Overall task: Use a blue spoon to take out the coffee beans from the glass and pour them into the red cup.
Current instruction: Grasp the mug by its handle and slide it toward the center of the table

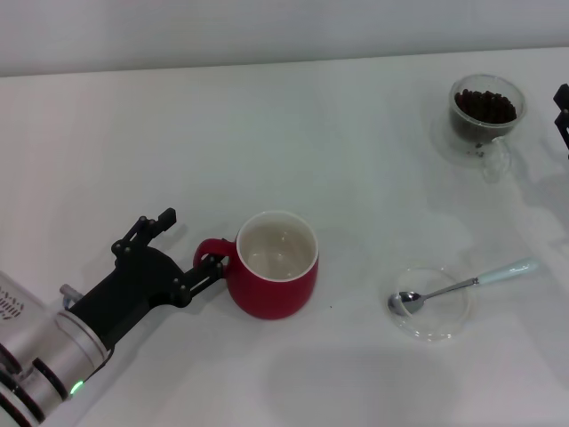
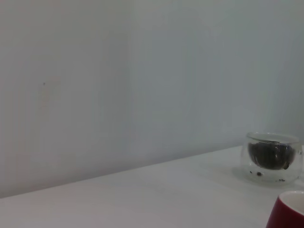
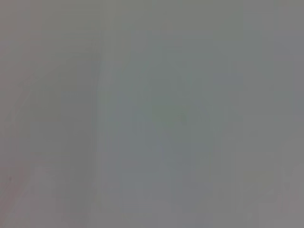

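Since the left gripper (image 1: 188, 251) stands spread at the red cup (image 1: 276, 265) handle, the blue spoon (image 1: 462, 285), handle pointing far-right, lies nearer the right gripper (image 1: 562, 111), whose opening cannot be told.

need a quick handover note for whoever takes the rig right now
Left gripper: open, at the red cup's handle, one finger against it, nothing held.
Right gripper: only a sliver shows at the table's far right edge, beside the glass.
Red cup: upright, centre of the table, empty.
Glass: far right, holding the coffee beans.
Blue spoon: bowl in a shallow glass dish, handle out over its rim.
Done: nothing scooped.
Left: pick up spoon, scoop beans, pour into cup.
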Motion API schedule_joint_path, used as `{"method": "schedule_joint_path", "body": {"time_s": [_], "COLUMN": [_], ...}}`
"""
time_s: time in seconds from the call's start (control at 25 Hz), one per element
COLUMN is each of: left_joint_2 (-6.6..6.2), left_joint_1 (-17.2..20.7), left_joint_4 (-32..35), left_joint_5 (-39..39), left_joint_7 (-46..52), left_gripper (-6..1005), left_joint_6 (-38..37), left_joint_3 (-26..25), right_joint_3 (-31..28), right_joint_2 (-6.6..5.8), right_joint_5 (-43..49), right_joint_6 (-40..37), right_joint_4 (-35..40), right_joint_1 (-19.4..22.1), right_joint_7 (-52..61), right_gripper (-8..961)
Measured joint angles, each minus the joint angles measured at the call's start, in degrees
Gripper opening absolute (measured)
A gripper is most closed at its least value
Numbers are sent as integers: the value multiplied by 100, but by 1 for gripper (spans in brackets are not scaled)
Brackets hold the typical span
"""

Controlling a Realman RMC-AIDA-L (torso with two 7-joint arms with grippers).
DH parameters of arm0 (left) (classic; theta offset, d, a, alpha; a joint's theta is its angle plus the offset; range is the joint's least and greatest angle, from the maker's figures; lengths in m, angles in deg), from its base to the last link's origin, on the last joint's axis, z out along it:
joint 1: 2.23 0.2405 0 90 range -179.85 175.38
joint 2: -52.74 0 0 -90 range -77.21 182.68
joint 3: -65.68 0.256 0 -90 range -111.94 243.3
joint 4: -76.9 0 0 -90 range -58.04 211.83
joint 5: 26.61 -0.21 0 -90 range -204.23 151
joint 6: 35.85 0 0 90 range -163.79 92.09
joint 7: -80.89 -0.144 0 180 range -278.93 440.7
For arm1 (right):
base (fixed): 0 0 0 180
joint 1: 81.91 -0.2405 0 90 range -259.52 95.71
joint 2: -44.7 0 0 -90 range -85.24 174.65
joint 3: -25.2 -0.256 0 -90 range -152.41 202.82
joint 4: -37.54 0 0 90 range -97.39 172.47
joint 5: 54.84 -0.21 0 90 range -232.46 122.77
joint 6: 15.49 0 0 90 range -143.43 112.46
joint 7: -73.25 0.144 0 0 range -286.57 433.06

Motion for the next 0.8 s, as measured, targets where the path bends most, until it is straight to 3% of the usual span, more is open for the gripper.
{"method": "schedule_joint_path", "body": {"time_s": [0.8], "left_joint_2": [26], "left_joint_1": [-159], "left_joint_4": [-55], "left_joint_5": [-115], "left_joint_7": [7], "left_gripper": [876], "left_joint_6": [-450], "left_joint_3": [89], "right_joint_3": [0], "right_joint_2": [0], "right_joint_5": [2], "right_joint_6": [7], "right_joint_4": [-14], "right_joint_1": [8], "right_joint_7": [0], "right_gripper": [487]}}
